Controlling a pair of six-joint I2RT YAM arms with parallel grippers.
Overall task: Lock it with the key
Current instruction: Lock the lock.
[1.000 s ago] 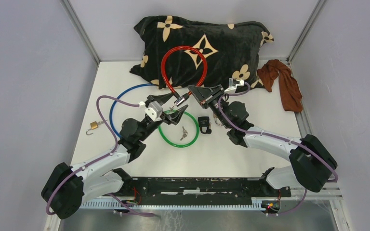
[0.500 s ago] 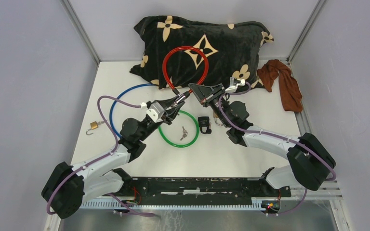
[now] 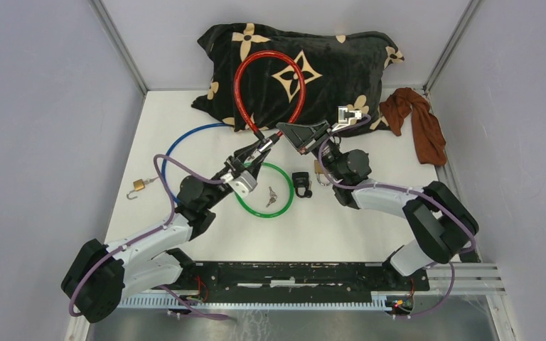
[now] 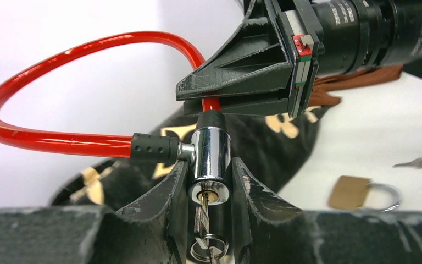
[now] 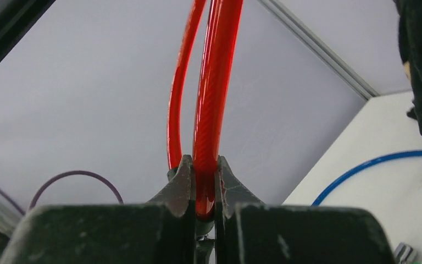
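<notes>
Red-sheathed, the cable lock [image 3: 237,89] hangs raised just in front of the pillow [image 3: 341,64]. The right gripper [image 5: 202,165] is clamped on its cord and the left gripper [image 4: 209,165] pinches the chrome cylinder [image 4: 210,146]. The grip sits on the barrel rather than the key [image 4: 200,217], so a twist may turn the whole lock or slip off.

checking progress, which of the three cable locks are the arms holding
The red one: held up, with the left gripper jaws around its cylinder and the right gripper clamping its cable. The blue one and green one lie flat, untouched.

A black patterned pillow [image 3: 341,64] fills the top centre. A brown cloth [image 3: 421,122] lies upper right, a brass padlock [image 3: 138,185] left.
</notes>
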